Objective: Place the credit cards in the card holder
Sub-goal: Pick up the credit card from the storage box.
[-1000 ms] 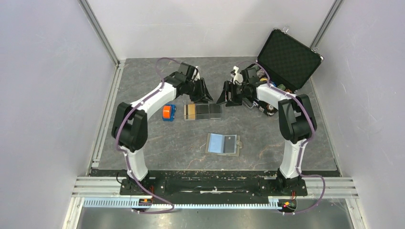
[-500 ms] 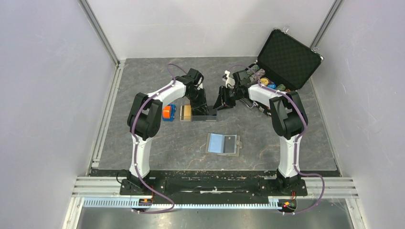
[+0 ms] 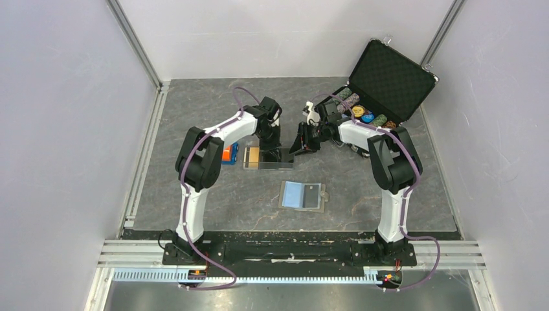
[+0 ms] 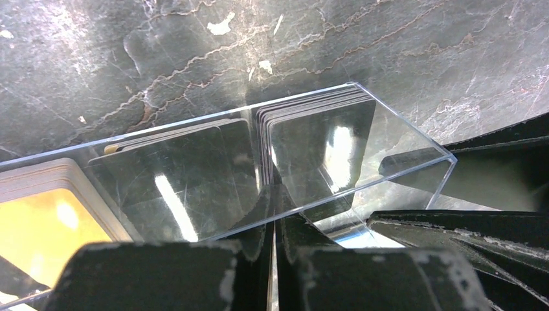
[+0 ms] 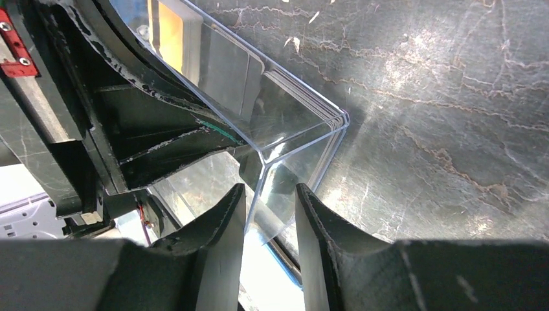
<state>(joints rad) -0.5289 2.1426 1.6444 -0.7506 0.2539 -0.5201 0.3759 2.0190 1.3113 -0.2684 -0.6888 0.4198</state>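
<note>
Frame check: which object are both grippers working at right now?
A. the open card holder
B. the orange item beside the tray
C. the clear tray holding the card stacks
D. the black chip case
C: the left gripper is closed at the black cards inside the clear tray, and the right gripper has its fingers either side of the tray's end wall; the card holder lies open, apart from both.

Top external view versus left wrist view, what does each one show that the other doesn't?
Only the top external shows the open grey-taupe card holder and the open black poker-chip briefcase. Only the left wrist shows the separate edges of the stacked black plastic credit cards. Both show the clear rectangular plastic tray and its orange-tan credit cards.
</note>
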